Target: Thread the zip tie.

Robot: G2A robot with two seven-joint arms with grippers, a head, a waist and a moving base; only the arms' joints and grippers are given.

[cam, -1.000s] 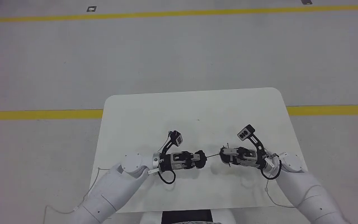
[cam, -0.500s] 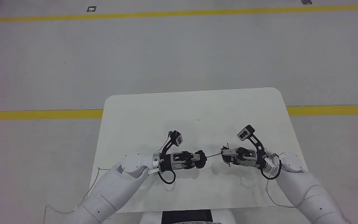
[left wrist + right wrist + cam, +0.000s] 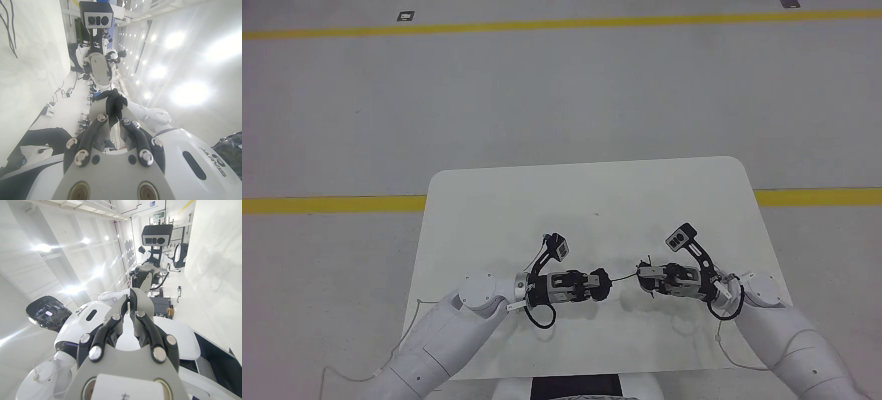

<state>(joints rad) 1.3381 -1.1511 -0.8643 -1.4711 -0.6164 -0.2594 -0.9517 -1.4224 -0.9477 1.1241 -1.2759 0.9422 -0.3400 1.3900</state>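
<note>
left jaws are closed on one end of the thin black plastic zip tie point(image 3: 621, 277); right jaws, all but shut, appear to pinch the other end. the tie spans the short gap between them, above the white rounded table point(image 3: 542, 200). align tip with head slot and feed it in squarely. tip and slot are too small to make out.

Bright, even overhead light, with glare in the wrist views.
From the top, the white surface point(image 3: 642, 195) lay evenly lit, and the zip tie point(image 3: 623, 276) stood out as a thin dark line. In the left wrist view the ceiling lights point(image 3: 186, 93) flared into wide white patches; in the right they streaked. Both wrist views bowed straight lines near their edges.
</note>
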